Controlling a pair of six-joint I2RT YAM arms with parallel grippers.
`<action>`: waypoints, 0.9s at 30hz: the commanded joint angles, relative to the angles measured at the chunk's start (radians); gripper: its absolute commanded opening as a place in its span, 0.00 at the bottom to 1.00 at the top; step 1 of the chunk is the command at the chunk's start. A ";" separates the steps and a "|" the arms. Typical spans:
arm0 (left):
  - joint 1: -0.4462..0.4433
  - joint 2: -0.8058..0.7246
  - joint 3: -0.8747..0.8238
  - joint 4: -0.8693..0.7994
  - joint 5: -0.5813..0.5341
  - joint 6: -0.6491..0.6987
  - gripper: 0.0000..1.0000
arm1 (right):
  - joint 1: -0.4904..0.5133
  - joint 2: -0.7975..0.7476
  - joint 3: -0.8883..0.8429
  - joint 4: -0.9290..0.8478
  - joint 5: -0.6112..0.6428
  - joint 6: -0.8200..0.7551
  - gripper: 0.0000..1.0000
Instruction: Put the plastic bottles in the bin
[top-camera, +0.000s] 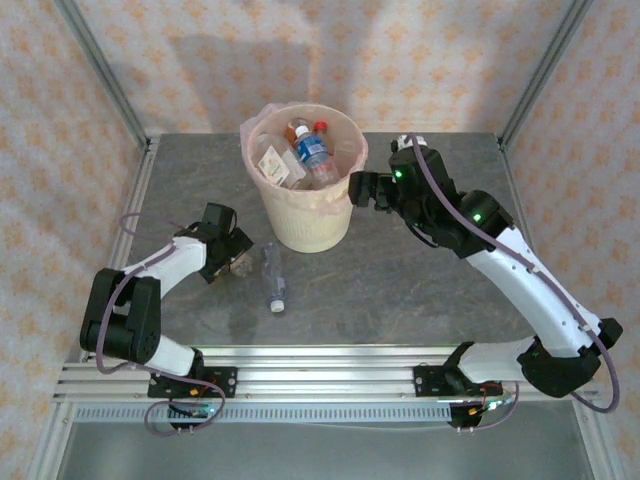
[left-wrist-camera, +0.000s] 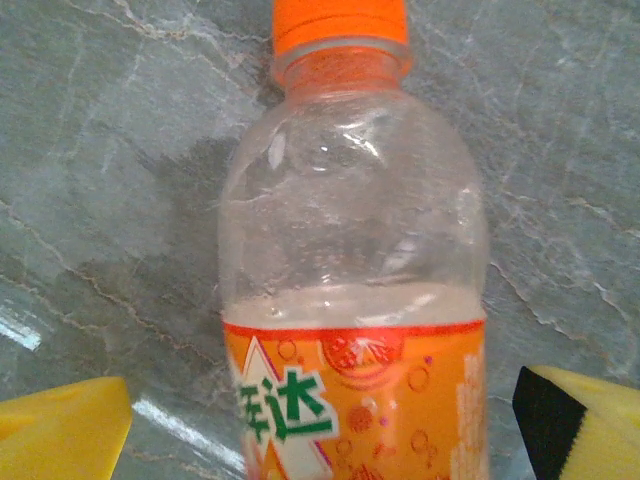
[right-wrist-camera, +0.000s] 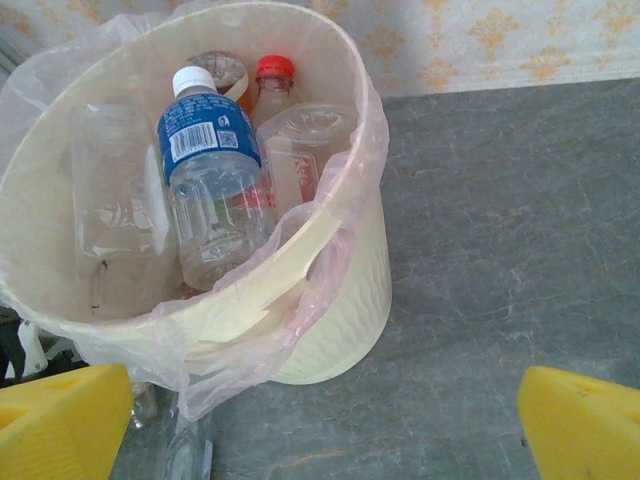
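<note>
A clear bottle with an orange label and orange cap (left-wrist-camera: 355, 300) lies on the table between the yellow fingers (left-wrist-camera: 60, 430) of my left gripper (left-wrist-camera: 320, 425), which is open with a gap on each side of it. In the top view that gripper (top-camera: 236, 258) is left of the bin (top-camera: 305, 225). A second clear bottle with a white cap (top-camera: 272, 280) lies just right of it. The cream bin (right-wrist-camera: 340, 320) with its pinkish liner holds several bottles, among them a blue-labelled one (right-wrist-camera: 210, 190) and a red-capped one (right-wrist-camera: 274, 70). My right gripper (top-camera: 362, 188) is open beside the bin's right rim and holds nothing.
The grey marble-look tabletop (top-camera: 430, 290) is framed by aluminium posts and patterned walls. An aluminium rail (top-camera: 320, 375) runs along the near edge by the arm bases. The liner hangs loosely over the bin's rim (right-wrist-camera: 250, 330).
</note>
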 joint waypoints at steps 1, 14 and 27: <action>0.007 0.026 0.015 0.022 0.005 0.013 1.00 | 0.000 -0.021 -0.015 0.025 0.024 0.020 0.99; 0.024 0.014 0.003 0.010 -0.022 0.022 0.74 | 0.000 -0.015 -0.024 0.033 0.020 0.037 0.99; 0.025 -0.229 0.095 -0.153 -0.099 0.099 0.58 | 0.000 -0.035 -0.061 0.046 0.052 0.064 0.99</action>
